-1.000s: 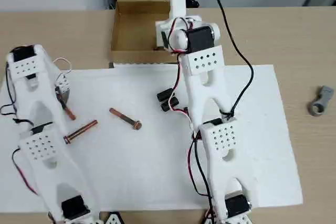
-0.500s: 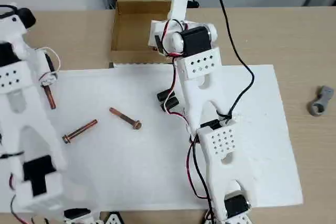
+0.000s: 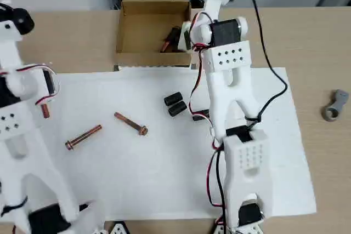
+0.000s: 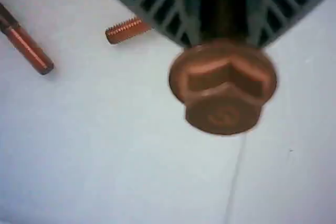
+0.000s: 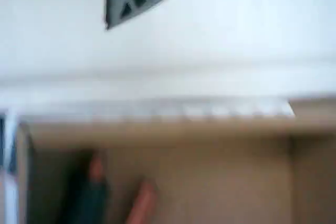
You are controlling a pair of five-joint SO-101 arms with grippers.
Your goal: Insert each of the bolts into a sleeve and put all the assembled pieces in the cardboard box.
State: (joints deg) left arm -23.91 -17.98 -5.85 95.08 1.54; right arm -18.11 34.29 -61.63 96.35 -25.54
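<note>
My left pincer point(image 4: 223, 24) is clenching a copper hex-head metal bolt point(image 4: 223, 87) at the high view's left edge. My right pincer point(image 3: 185, 32) is hanging over the brown cardboard box point(image 3: 127, 9) at upper centre, and I cannot tell its grip. Two sleeved bolts are lying inside the box.

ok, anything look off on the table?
Only the grey part, lying on bare table right of the mat, away from everything else. The loose bolts and sleeves on the mat and the pieces in the box look normal.
</note>
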